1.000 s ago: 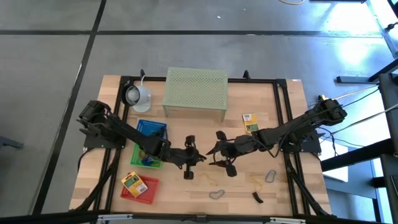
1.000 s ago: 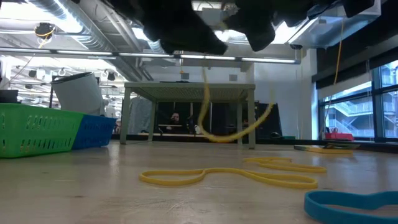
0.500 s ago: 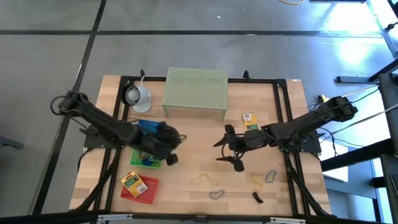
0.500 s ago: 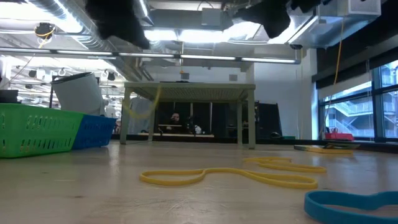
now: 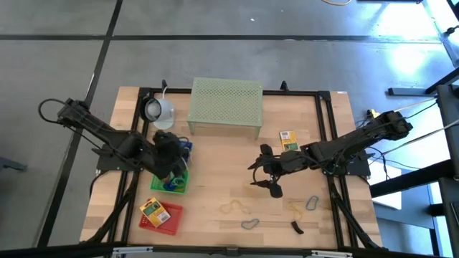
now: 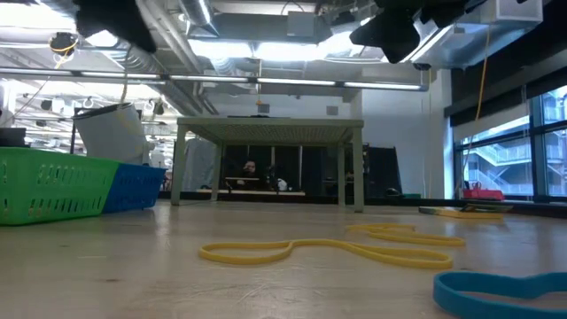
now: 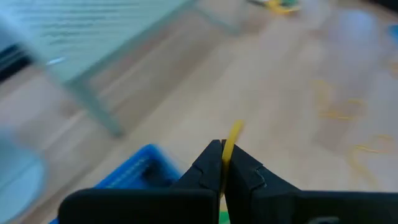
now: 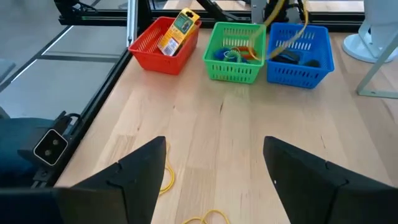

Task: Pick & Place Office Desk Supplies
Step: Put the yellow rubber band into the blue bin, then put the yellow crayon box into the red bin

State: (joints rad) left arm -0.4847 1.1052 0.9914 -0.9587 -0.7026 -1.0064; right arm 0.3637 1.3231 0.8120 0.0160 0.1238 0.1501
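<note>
Yellow rubber band (image 7: 231, 140) is pinched tight in my left pincer (image 7: 222, 163), hanging over the green basket (image 8: 235, 55). I'd let go only once it's centred. My right pincer (image 5: 270, 180) waits mid-table, fingers spread, empty.

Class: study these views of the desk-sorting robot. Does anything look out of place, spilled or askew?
Nothing looks damaged. Loose rubber bands and a black clip lie scattered on the table's near side, unsorted. The left gripper holds a yellow band above the baskets, while the right gripper hangs open.
</note>
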